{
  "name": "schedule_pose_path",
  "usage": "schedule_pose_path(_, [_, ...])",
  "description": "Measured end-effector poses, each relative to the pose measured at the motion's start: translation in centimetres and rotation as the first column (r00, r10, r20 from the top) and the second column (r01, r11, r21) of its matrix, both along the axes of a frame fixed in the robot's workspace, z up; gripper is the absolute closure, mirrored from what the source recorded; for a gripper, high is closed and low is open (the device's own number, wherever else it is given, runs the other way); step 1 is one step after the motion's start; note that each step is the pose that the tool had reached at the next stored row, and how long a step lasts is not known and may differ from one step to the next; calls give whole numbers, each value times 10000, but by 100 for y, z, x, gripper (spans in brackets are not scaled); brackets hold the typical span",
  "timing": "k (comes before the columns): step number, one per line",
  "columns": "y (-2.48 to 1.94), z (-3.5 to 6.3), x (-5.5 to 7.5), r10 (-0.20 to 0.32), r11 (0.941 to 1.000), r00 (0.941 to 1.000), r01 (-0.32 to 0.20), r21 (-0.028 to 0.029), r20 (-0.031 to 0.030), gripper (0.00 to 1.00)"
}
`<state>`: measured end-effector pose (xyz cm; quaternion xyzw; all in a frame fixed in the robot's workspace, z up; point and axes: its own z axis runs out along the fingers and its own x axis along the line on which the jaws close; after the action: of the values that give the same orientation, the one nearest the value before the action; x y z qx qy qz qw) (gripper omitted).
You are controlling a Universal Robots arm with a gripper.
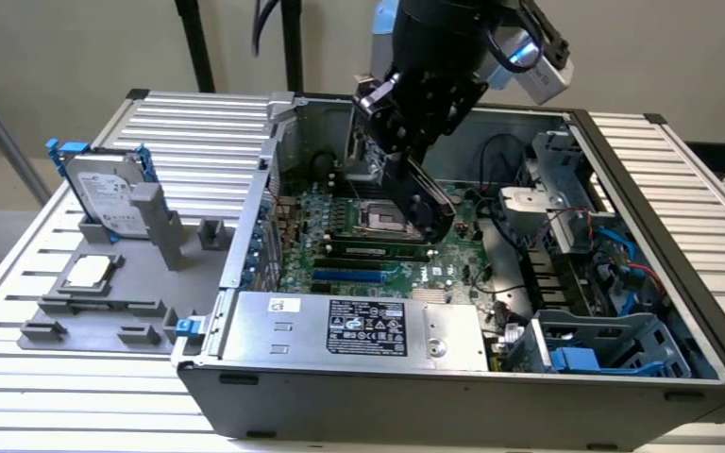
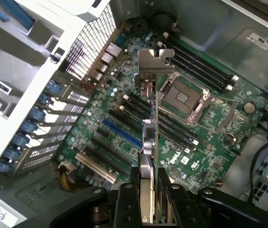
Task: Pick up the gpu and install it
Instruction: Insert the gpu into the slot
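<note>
Dark gpu [image 2: 152,118] pinched tight in the gripper [image 2: 149,190] over the motherboard [image 2: 93,116]; could tilt, miss the slots [image 2: 122,134] and scrape parts

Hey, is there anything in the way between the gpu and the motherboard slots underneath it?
Nothing visible. The jaws hold the gpu edge-on above the motherboard, and the slots below it lie bare: no cable or card crosses them.
</note>
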<state>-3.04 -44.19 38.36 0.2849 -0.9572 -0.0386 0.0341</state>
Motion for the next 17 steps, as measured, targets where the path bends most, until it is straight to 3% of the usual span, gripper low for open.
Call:
schedule_pose_path(4, [0,-14,0,719,9974,9974,-719,-2,58,73])
schedule_pose_path(9, [0,-32,0,1628,9867,9866,-1628,-11,137,73])
schedule_pose_path(12, [0,-42,0,2158,9764,9763,-2158,-21,185,73])
schedule_pose_path(17, [0,-58,0,3051,9523,9520,-3051,-41,261,73])
